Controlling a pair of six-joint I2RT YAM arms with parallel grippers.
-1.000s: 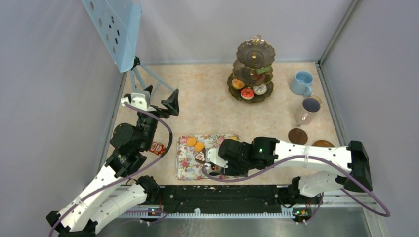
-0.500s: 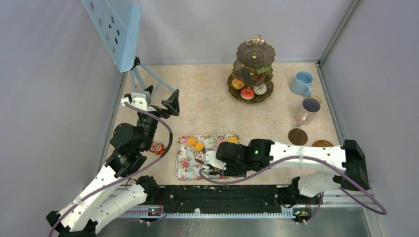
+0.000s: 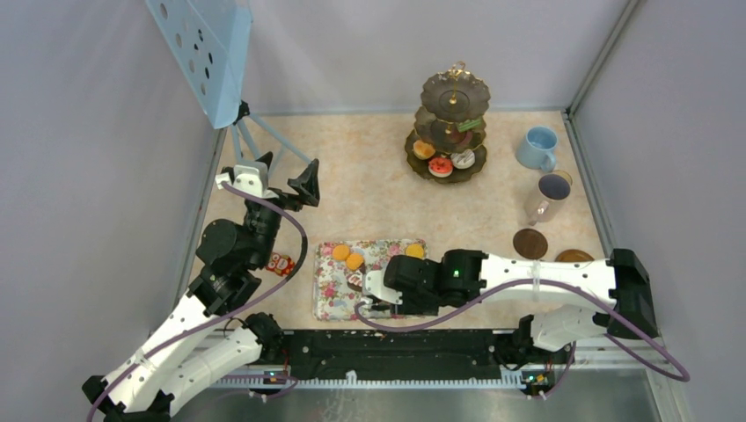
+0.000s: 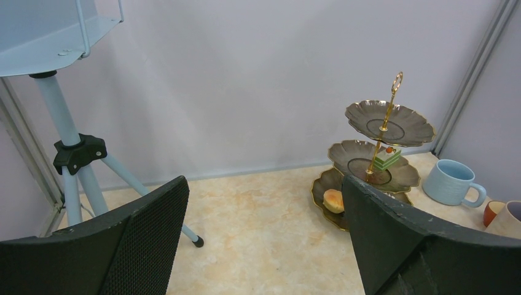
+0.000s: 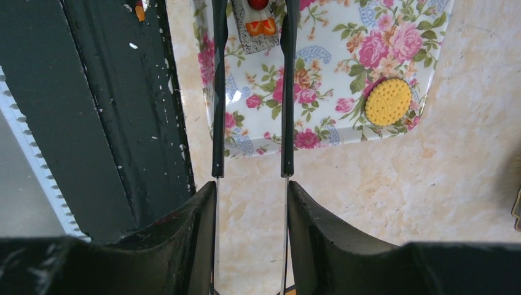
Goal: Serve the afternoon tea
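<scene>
The dark three-tier stand [image 3: 455,88] with a gold handle stands at the back. It holds donuts [image 3: 440,165], an orange round [image 3: 423,149] and a green cake slice [image 3: 471,125]. My right gripper [image 5: 252,184] is shut on the black tongs [image 5: 287,92]. The tong arms straddle a dark cake slice [image 5: 258,24] on the floral tray [image 5: 344,123]. An orange round [image 5: 387,102] lies on the tray beside them. My left gripper [image 4: 264,181] is open and empty, raised at the left and facing the stand [image 4: 387,123].
A light-blue cup [image 3: 537,147], a pale-grey cup [image 3: 550,195] and a small orange-brown cup [image 3: 564,177] stand at the right, with brown coasters [image 3: 530,243] nearer. A blue tripod [image 3: 255,132] stands at the back left. A small red item [image 3: 280,264] lies by the left arm.
My right gripper with the tongs has shifted slightly left over the tray's near part. The left arm has not moved.
</scene>
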